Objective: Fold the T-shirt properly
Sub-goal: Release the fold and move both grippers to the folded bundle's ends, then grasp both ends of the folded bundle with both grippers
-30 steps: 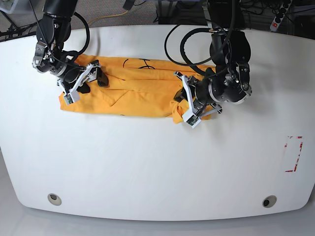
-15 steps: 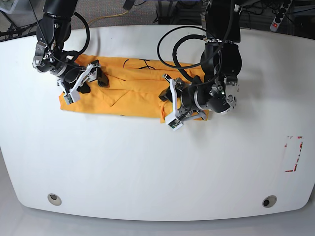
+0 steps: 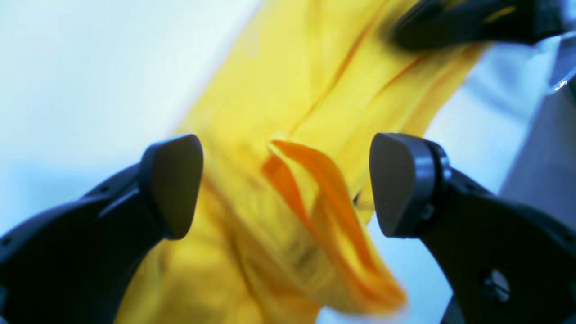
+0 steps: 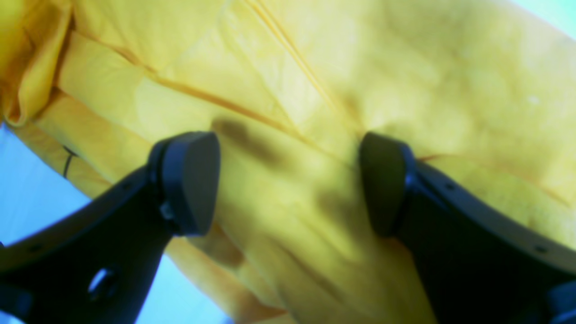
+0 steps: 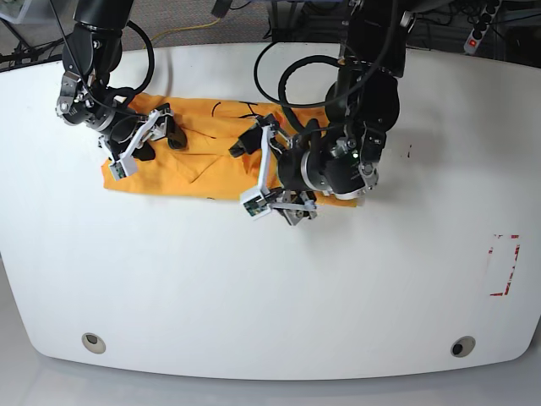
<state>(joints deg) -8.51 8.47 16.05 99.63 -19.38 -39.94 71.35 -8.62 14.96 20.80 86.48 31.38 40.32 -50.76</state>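
T-shirt (image 5: 199, 165) lies as a wrinkled orange-yellow band on the table (image 5: 270, 288) far side, black neck lines showing, left gripper (image 3: 285, 184) and right gripper (image 4: 288, 182) both spread over cloth, gripping nothing

One T-shirt (image 5: 199, 165) on one white table (image 5: 270, 288). Two arms, each with one gripper: left gripper (image 5: 251, 173), right gripper (image 5: 144, 139). Two round holes in table (image 5: 94, 342). One red-marked rectangle (image 5: 504, 265).

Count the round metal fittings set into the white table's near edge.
2. One fitting sits near the front-left corner of the table; the other fitting sits near the front-right corner. Others could be hidden under the arms or shirt.
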